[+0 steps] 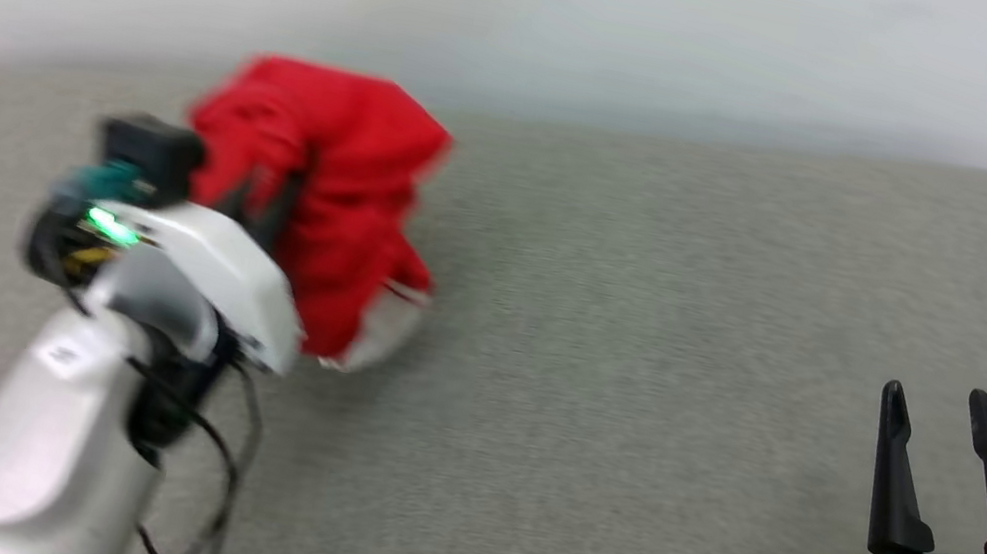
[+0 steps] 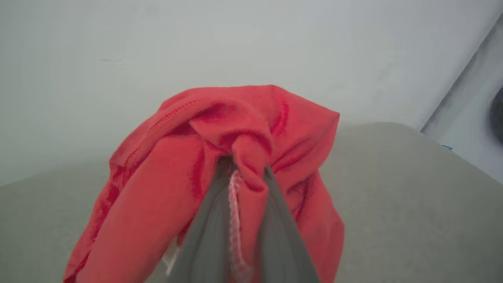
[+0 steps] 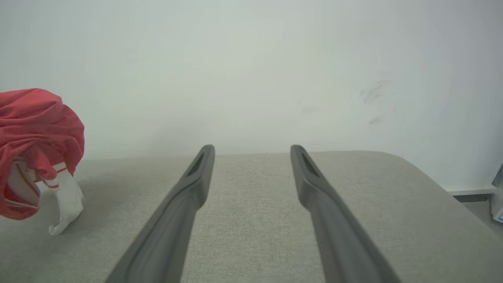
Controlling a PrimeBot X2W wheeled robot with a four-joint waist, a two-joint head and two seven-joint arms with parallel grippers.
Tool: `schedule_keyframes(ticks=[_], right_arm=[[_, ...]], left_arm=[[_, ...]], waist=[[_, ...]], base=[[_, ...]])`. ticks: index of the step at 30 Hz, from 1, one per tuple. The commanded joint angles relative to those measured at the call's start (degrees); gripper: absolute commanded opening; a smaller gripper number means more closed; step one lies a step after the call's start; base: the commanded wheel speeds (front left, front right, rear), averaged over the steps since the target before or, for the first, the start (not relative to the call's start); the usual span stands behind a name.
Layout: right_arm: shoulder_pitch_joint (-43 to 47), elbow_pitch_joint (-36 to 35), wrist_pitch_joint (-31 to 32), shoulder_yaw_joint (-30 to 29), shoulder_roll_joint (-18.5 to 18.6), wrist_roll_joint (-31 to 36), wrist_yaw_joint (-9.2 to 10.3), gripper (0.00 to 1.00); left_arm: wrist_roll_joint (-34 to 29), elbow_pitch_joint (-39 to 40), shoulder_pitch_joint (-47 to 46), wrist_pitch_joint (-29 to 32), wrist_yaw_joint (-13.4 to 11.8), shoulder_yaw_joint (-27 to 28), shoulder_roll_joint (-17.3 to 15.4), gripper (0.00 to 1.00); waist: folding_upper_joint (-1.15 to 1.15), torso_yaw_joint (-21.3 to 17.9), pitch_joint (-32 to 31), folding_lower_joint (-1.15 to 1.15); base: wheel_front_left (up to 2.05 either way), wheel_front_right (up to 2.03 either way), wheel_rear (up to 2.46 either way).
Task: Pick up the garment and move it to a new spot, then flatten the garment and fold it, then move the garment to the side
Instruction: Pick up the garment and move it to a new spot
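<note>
Item: garment (image 1: 346,190), red, recorded at the far left of the grey cloth-covered tabletop (image 1: 644,344), close to the white wall (image 1: 601,12). Condition: bunched into a loose hanging mass, not laid flat; lettering and numerals could not be made out. Left gripper (image 1: 264,196): seen in the head view with its dark fingers buried in the near side of the red fabric, the image being blurred there. In the left wrist view the left gripper (image 2: 245,169) was noted with its fingers (image 2: 208,220) drawn together and clamped on a fold of the garment (image 2: 165,177), a white stitched seam edge being pinched between them, and the rest of the cloth draped over and down both sides of the fingers above the tabletop (image 2: 412,196). In the right wrist view the garment (image 3: 35,118) was logged at the left edge, its red bulk raised, with a white sleeve (image 3: 67,204) bearing red-and-white striped trim hanging down and touching the tabletop (image 3: 251,220). Right gripper (image 1: 939,396): placed at the lower right of the head view, well apart from the garment, fingers pointing toward the wall. Its fingers (image 3: 188,188) were held wide apart, with nothing between them, well above bare tabletop, as shown by the right gripper (image 3: 251,151) in its own wrist view.
</note>
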State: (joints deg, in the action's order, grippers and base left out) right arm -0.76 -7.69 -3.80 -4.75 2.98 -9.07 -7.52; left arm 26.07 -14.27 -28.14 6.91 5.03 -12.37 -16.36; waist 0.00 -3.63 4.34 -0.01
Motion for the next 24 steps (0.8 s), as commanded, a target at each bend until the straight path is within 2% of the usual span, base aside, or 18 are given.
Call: schedule_keyframes(ticks=[1,9,13,19,20,21,22,24], right_arm=[[0.98,-0.28,0.01,0.12,-0.16,-0.58,0.06,1.00],[0.49,0.18,-0.79,0.19,-0.17,-2.01,0.06,1.00],[0.16,0.54,-1.18,0.09,-0.17,-2.47,0.06,1.00],[-0.51,1.20,-1.68,0.30,-0.16,-2.42,0.06,1.00],[-0.58,1.24,-1.70,0.37,-0.16,-2.31,0.06,1.00],[-0.63,1.27,-1.66,0.42,-0.16,-2.08,0.06,1.00],[-0.54,1.41,-1.55,0.35,-0.16,-1.87,0.06,1.00],[-0.17,1.43,-1.22,0.33,-0.16,-1.39,0.06,1.00]], left_arm=[[0.22,1.00,1.17,0.70,0.48,-1.41,0.88,0.00],[1.89,0.78,6.16,4.20,2.04,-13.80,7.07,0.00],[2.54,-0.76,8.39,4.60,2.41,-20.04,9.32,0.00],[3.10,-3.55,10.64,3.32,2.46,-26.36,10.74,0.00],[2.97,-3.80,10.84,2.72,2.46,-26.90,10.84,0.24],[2.88,-3.99,11.00,1.96,2.47,-27.28,10.89,0.71],[2.52,-4.19,11.05,0.92,2.47,-27.75,10.93,1.00],[1.99,-3.80,11.23,-1.72,2.34,-27.87,11.05,1.00]], waist=[[0.00,-3.62,-0.08,0.01],[0.00,-8.48,3.32,0.01],[0.00,-8.90,4.81,0.01],[0.00,-7.98,5.68,0.01],[0.00,-7.67,5.56,0.01],[0.00,-7.32,5.38,0.01],[0.00,-6.91,4.94,0.01],[0.00,-6.12,3.93,0.01]], base=[[0.00,0.00,0.00],[0.00,0.00,0.00],[0.00,0.00,0.00],[0.00,0.00,0.00],[0.00,0.00,0.00],[0.00,0.00,0.00],[0.00,0.00,0.00],[0.00,0.00,0.00]])
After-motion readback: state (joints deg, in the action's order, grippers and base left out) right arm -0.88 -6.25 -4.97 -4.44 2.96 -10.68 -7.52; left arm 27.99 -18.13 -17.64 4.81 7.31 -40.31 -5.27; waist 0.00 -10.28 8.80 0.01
